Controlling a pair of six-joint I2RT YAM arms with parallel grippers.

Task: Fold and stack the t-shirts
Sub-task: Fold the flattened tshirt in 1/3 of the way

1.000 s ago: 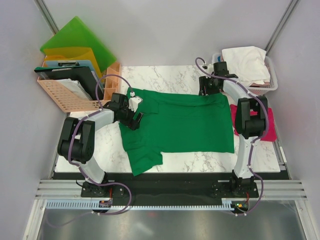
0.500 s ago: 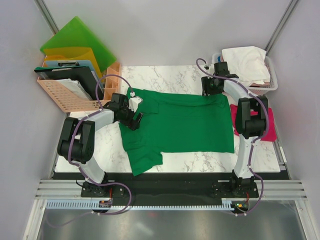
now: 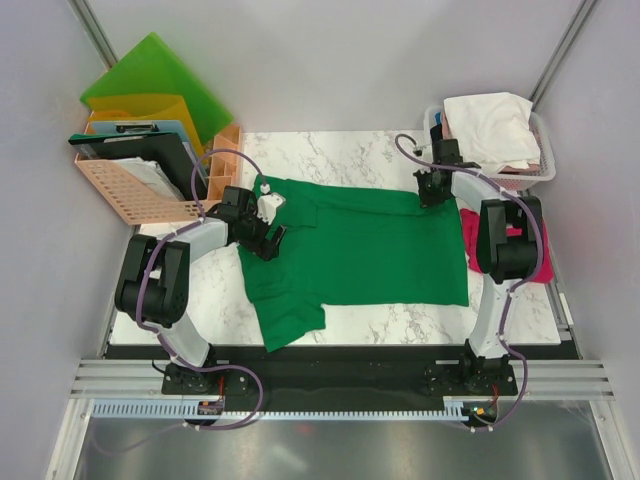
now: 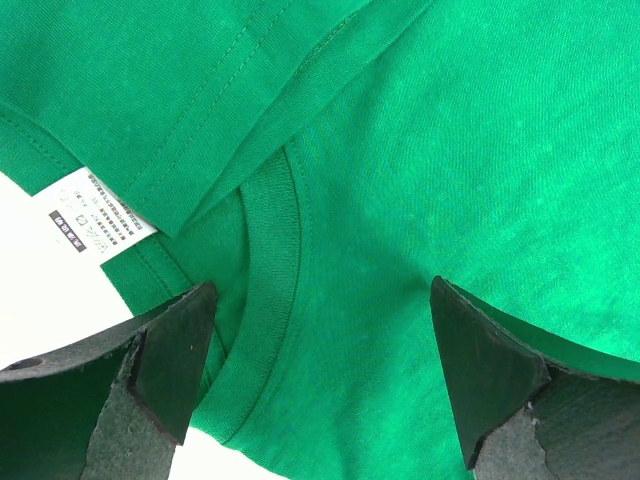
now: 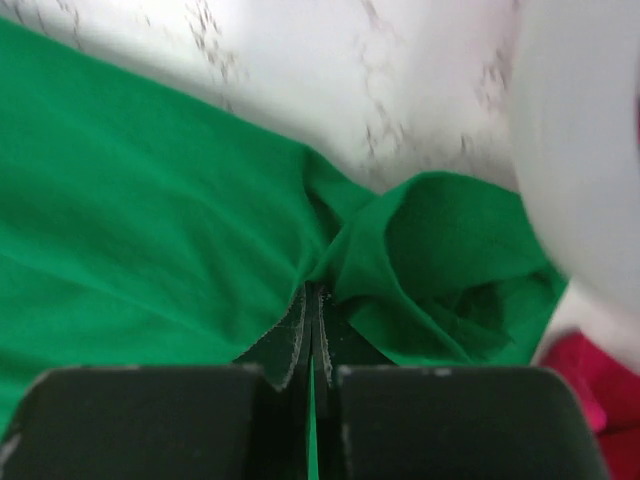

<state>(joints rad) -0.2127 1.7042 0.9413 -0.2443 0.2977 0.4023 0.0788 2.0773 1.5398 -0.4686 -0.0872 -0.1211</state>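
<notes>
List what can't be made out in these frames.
- Top view: magenta-red cloth tee mostly hidden under the right arm.
- Left wrist view: print on the deep green cloth tee's white care label is too small to read.
- Top view: white cloth covers whatever lies deeper in the white plastic basket.

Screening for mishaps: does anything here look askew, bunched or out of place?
Only the green t-shirt: its far right corner is bunched into a crumpled fold where the right gripper pinches it shut. Nothing looks spilled or damaged.
</notes>
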